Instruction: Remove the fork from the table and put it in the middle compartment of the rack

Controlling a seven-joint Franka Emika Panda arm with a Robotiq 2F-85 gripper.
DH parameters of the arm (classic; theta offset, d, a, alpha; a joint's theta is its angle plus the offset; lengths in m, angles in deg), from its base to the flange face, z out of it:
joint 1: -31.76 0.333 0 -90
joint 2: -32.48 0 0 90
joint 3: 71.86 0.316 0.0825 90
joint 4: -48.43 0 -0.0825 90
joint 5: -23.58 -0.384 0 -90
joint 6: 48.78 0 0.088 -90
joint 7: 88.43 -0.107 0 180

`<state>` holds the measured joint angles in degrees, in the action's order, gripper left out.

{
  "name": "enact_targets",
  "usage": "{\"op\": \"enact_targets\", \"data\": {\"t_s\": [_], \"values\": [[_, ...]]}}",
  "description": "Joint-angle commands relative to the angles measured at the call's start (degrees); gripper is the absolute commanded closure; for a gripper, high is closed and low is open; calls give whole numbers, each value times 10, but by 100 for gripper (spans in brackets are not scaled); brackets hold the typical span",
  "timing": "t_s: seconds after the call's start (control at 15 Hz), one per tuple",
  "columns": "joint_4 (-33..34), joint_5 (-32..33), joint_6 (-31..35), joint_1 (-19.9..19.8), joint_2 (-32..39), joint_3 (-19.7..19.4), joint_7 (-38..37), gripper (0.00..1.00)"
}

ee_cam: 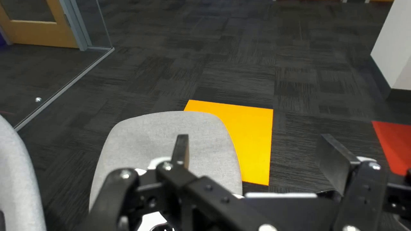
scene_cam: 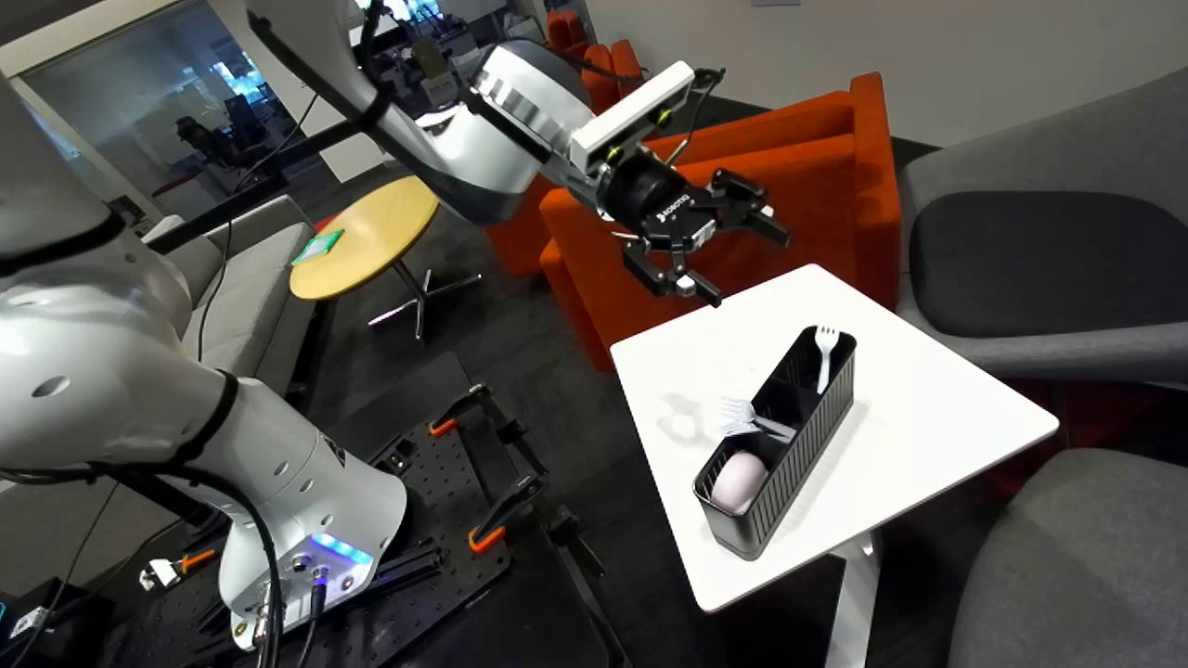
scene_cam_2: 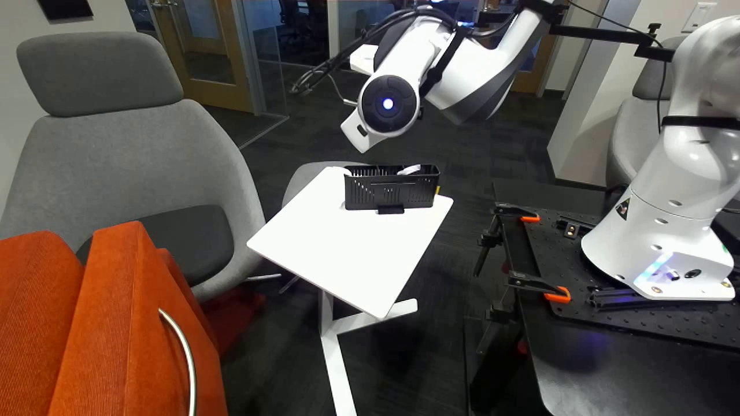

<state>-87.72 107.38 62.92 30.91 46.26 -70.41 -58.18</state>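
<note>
The black rack (scene_cam: 803,436) stands on the white table (scene_cam: 937,390); the rack (scene_cam_2: 361,193) and table (scene_cam_2: 352,254) also show in an exterior view. A white fork (scene_cam: 825,353) leans in the rack's far end compartment, tines up. Another white utensil, with a pale ribbed head (scene_cam: 738,416), leans out over the rack's side near the middle, its handle inside. I cannot tell its exact kind. My gripper (scene_cam: 745,263) is raised above the table's far edge, apart from the rack. In the wrist view my gripper (ee_cam: 253,141) is open, with nothing between its fingers.
A pink rounded object (scene_cam: 739,482) sits in the rack's near end compartment. An orange armchair (scene_cam: 780,158) stands close behind the table, and grey chairs (scene_cam: 1049,250) stand beside it. The robot's black base bench (scene_cam_2: 613,352) is apart from the table.
</note>
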Motion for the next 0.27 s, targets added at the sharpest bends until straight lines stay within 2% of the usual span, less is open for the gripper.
{"op": "enact_targets", "data": {"t_s": [0.0,0.2], "values": [[-28,-38,-12,3,-73,8,15,0],[-26,-68,-16,6,-96,8,17,0]]}}
